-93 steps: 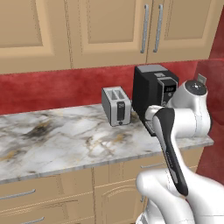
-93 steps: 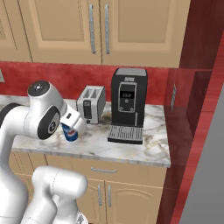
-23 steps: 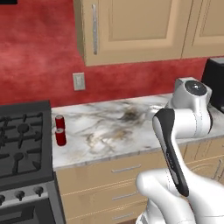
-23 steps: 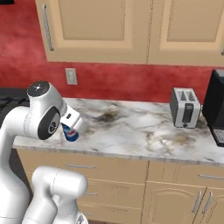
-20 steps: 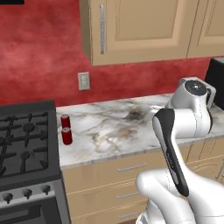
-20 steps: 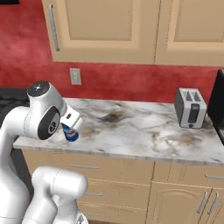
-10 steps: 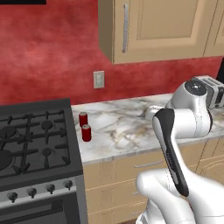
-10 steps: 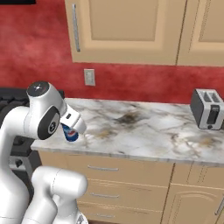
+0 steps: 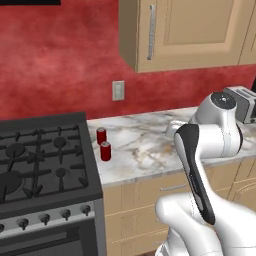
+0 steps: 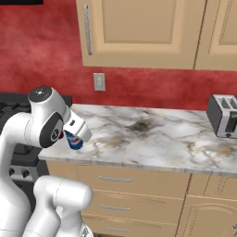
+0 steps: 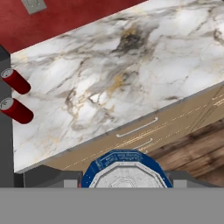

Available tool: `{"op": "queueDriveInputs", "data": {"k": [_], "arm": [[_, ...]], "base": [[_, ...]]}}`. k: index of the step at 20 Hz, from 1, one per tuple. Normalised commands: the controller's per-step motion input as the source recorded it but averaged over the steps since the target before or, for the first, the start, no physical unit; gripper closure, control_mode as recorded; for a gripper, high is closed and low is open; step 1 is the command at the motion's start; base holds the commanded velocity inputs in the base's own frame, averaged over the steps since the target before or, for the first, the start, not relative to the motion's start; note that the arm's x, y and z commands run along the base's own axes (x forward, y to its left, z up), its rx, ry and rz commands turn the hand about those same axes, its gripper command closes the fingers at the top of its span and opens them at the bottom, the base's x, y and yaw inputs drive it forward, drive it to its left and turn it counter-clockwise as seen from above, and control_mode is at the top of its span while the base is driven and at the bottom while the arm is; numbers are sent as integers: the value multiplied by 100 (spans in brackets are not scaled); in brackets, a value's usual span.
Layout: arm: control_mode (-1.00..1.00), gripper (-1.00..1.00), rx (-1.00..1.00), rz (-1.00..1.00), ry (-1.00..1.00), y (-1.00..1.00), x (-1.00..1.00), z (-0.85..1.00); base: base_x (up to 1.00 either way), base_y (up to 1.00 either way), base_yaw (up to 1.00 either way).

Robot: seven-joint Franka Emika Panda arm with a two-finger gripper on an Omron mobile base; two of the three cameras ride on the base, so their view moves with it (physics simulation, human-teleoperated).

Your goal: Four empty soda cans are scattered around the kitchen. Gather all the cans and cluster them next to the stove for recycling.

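Note:
My gripper [image 10: 75,137] is shut on the blue soda can [image 10: 72,141], holding it in front of the counter's edge near the arm's elbow. In the hand view the blue can's silver top [image 11: 126,170] sits between the fingertips at the bottom. Two red soda cans [image 9: 101,135] [image 9: 105,151] stand upright on the marble counter just right of the stove [image 9: 42,165]. The hand view shows the same red cans [image 11: 16,81] [image 11: 17,110] at the left, beside the stove's dark edge [image 11: 5,131].
The marble counter [image 10: 152,134] stretches right to a toaster [image 10: 223,115]. A wall outlet [image 9: 118,90] sits on the red backsplash, with wood cabinets [image 10: 139,32] above. Drawers [image 11: 144,131] run under the counter edge.
The base has driven left, so the whole scene slid right: the stove and two red cans came further into view. The blue can stays in the gripper.

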Motion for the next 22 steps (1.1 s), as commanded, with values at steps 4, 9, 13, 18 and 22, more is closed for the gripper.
{"op": "queueDriveInputs", "data": {"k": [4, 9, 13, 18, 22], "arm": [[100, 100, 0, 0, 0, 0, 0, 0], [100, 100, 0, 0, 0, 0, 0, 0], [100, 100, 0, 0, 0, 0, 0, 0], [100, 100, 0, 0, 0, 0, 0, 0], [100, 100, 0, 0, 0, 0, 0, 0]], "base": [[24, 29, 0], [24, 37, 0], [20, 37, 0], [22, 29, 0], [26, 16, 0]]}}
